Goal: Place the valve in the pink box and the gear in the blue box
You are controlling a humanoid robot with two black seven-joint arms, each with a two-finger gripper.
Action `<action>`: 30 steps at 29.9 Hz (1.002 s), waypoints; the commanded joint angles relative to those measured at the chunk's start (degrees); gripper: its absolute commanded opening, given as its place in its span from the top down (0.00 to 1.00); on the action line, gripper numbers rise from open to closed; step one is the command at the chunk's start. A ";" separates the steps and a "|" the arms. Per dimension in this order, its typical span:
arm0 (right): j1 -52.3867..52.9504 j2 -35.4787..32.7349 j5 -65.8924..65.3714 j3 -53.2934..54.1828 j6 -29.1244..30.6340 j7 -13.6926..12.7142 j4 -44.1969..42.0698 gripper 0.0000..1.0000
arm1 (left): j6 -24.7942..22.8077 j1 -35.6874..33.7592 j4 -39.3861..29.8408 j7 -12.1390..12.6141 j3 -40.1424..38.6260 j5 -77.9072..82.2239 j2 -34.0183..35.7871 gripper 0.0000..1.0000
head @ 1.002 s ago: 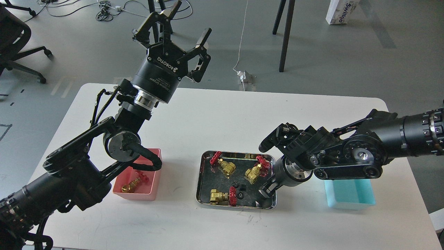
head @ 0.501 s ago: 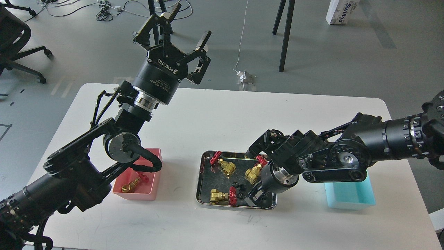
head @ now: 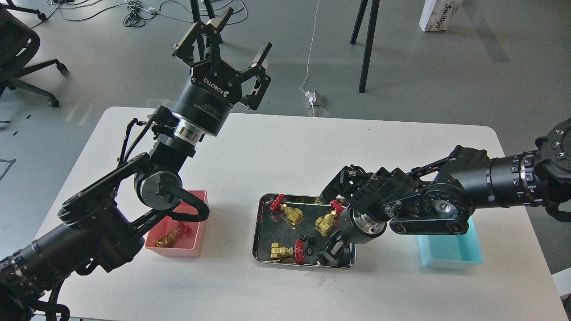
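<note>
Three brass valves with red handwheels lie in the steel tray (head: 255, 240): one at the back left (head: 292, 214), one at the back right (head: 326, 221), one at the front left (head: 283, 252). A further valve (head: 171, 236) lies in the pink box (head: 196, 243). Tiny black gears (head: 308, 240) sit mid-tray. The blue box (head: 450, 259) stands at the right, partly under my right arm. My right gripper (head: 328, 255) points down into the tray's front right corner, just right of the gears; its fingers are dark and I cannot tell them apart. My left gripper (head: 243, 33) is open and empty, raised high above the table's far left.
My left forearm and elbow overhang the pink box's left side. The white table (head: 276, 151) has rounded corners. On the floor beyond it are black stand legs (head: 368, 44), cables, an office chair (head: 22, 49) at far left and a white carton (head: 439, 13).
My right arm has swung left and down, bringing its gripper from the tray's right edge into the front right corner near the gears. The left arm has barely moved.
</note>
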 commanded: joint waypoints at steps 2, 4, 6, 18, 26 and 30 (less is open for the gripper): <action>-0.59 0.58 -0.03 -0.20 0.00 -0.01 0.00 0.45 | 0.00 0.01 0.04 0.00 0.07 0.00 -0.09 0.22; -0.68 0.58 -0.03 -0.29 0.00 -0.01 -0.09 0.45 | 0.00 0.01 0.04 0.00 0.07 0.00 0.00 0.22; -0.68 0.58 -0.03 -0.29 0.00 -0.01 -0.09 0.45 | 0.00 0.01 0.13 0.00 0.07 0.00 -0.09 0.22; -1.20 0.58 -2.05 -0.29 0.00 -0.09 -2.02 0.46 | 0.00 0.27 0.56 0.00 0.07 0.00 -0.44 0.21; -1.91 0.58 -2.14 -0.20 0.00 -0.09 -2.02 0.46 | 0.00 0.27 0.65 0.00 0.07 0.00 -0.44 0.21; -2.08 0.58 -2.23 -0.20 0.00 -0.09 -2.02 0.51 | -0.09 0.27 0.83 0.00 0.16 0.00 -0.44 0.21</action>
